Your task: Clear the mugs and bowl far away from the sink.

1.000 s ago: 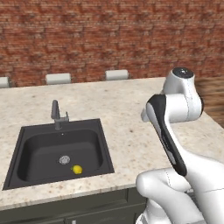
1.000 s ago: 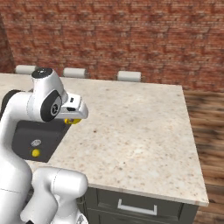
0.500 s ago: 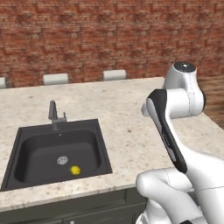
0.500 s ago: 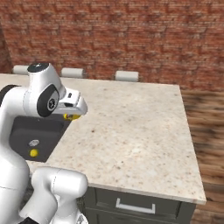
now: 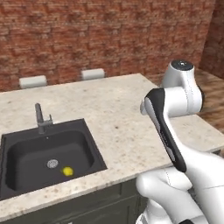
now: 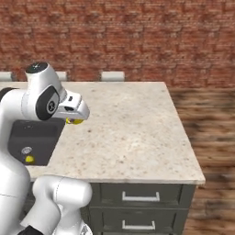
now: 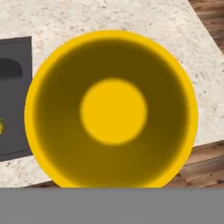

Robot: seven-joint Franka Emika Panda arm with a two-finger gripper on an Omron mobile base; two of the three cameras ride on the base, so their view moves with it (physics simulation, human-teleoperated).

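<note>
A yellow mug (image 7: 111, 109) is seen from straight above in the hand view, its round mouth open toward the camera. In the right base view the yellow mug (image 6: 75, 121) hangs just under my hand, above the counter beside the sink's right edge. My gripper (image 6: 73, 117) is shut on it, and the fingers themselves are hidden. The black sink (image 5: 43, 155) lies at the left with its grey faucet (image 5: 41, 118) and silver drain (image 5: 52, 163). The teal mug and the olive-yellow bowl are out of view.
A small round yellow lump (image 5: 67, 171) rests in the basin near the drain. The speckled stone counter (image 6: 133, 133) stretches right to its edge, with wood floor (image 6: 206, 119) beyond. A brick wall (image 5: 87, 35) runs behind, and drawers (image 6: 140, 196) sit below the counter front.
Both base views have shifted, so the camera has moved and the sink sits further left. The hand has swung slightly with the yellow mug still under it.
</note>
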